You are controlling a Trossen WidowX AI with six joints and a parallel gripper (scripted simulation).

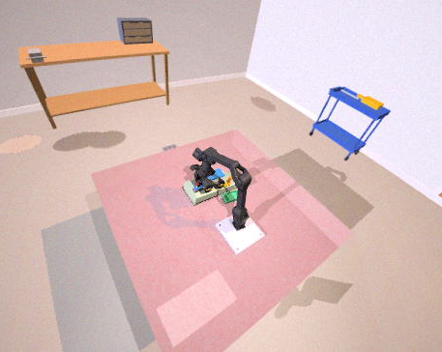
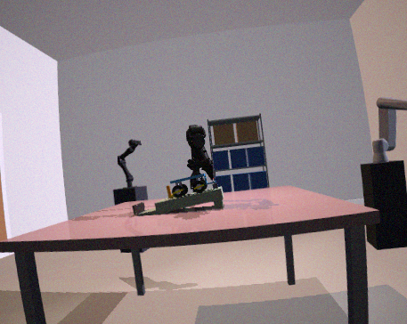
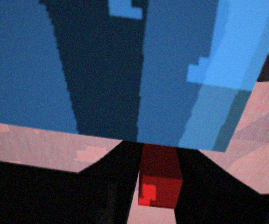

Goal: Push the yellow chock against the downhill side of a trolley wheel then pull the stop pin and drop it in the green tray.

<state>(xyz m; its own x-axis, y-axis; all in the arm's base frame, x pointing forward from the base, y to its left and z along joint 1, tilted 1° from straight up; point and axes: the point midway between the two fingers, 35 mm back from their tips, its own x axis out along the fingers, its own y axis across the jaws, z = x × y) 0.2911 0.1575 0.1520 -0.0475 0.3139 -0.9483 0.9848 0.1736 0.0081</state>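
Note:
In the wrist view the trolley's blue deck (image 3: 111, 65) fills the top, and just below its edge sits the red head of the stop pin (image 3: 158, 187). My gripper (image 3: 155, 141) (image 1: 206, 181) (image 2: 205, 173) is shut on that red head, with a black finger on each side. In the exterior view the trolley (image 2: 189, 178) stands on the pale green ramp (image 2: 188, 202) (image 1: 198, 195), with my gripper at its uphill end. An orange handle of the chock (image 2: 169, 190) shows just downhill of the lower wheel (image 2: 180, 190); I cannot tell whether they touch. The green tray (image 1: 230, 195) lies beside the ramp.
The ramp rests on a pink table (image 1: 180, 271) (image 2: 277, 209), and my arm stands on a white base plate (image 1: 240, 237). Off the table are a blue cart (image 1: 349, 116), a wooden bench (image 1: 93, 53), a shelf rack (image 2: 239, 151) and another dark arm (image 2: 127, 169).

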